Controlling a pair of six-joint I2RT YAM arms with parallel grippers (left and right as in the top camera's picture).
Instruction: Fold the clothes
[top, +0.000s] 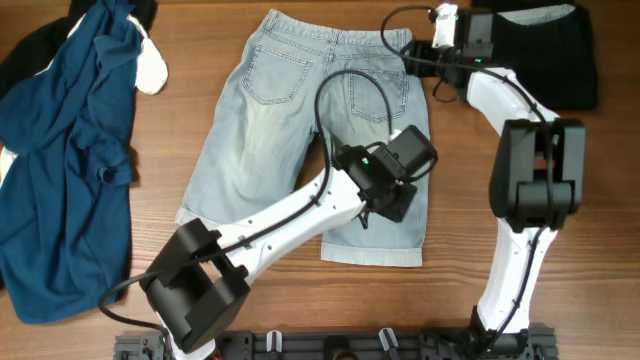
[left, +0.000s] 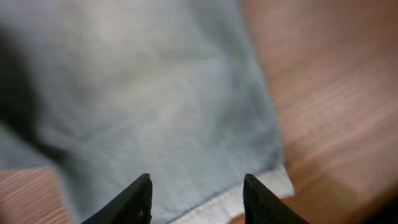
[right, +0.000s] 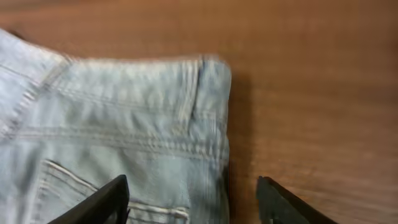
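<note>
The pale light-blue denim shorts (top: 290, 130) lie flat on the wooden table, back pockets up, waistband at the far side. My left gripper (top: 395, 205) is open over the right leg near its hem; the left wrist view shows its fingers (left: 198, 199) apart above the denim (left: 155, 106) and the hem corner. My right gripper (top: 410, 55) is open at the right waistband corner; the right wrist view shows its fingers (right: 194, 202) straddling the shorts' side edge (right: 143, 130), empty.
A deep-blue garment (top: 70, 150) lies crumpled at the left with black and white cloth (top: 150, 60) near it. A black garment (top: 545, 50) lies at the far right. Bare wood (top: 600, 250) shows right of the shorts.
</note>
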